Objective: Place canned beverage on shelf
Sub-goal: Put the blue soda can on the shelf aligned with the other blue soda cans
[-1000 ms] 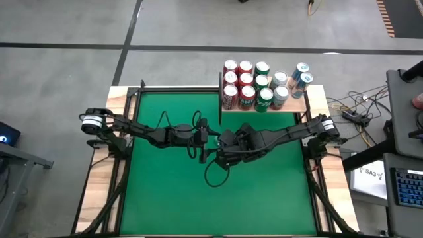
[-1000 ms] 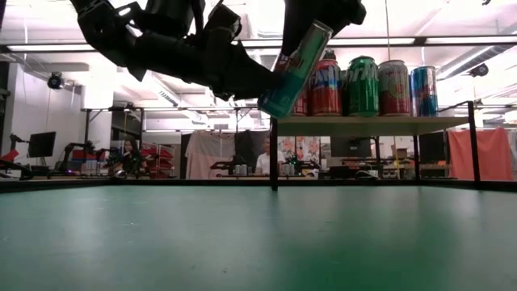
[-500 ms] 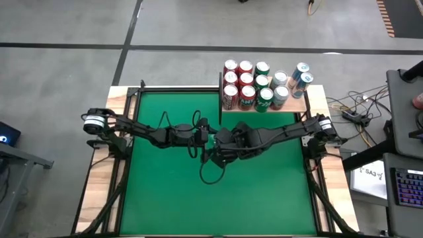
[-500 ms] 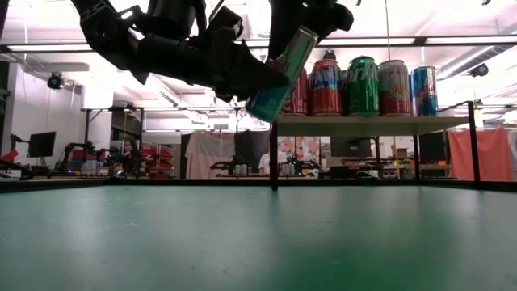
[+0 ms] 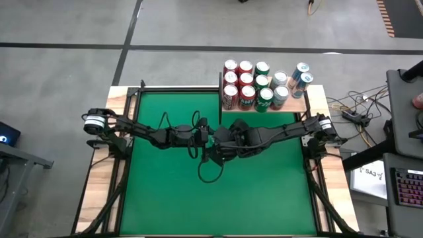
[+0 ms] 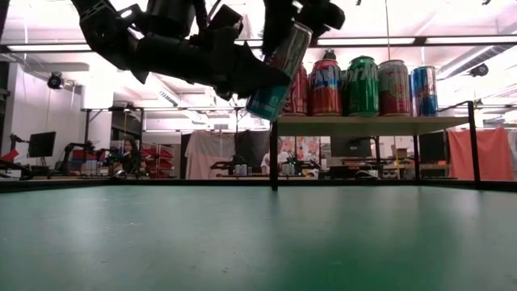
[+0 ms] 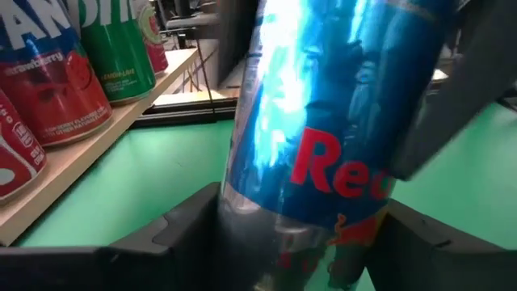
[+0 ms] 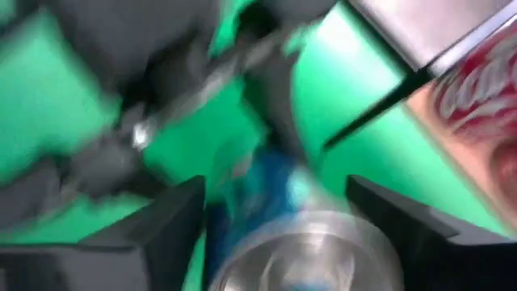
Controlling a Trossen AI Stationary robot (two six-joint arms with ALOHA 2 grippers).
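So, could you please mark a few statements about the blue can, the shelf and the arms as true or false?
1. The blue can is tilted in mid-air above the green table. True.
2. The can already stands on the shelf. False: it hangs beside the shelf's edge, not on it.
3. Both the left gripper and the right gripper meet at the can near the table's middle. True.
4. The shelf is bare. False: red, green and blue cans stand on it.
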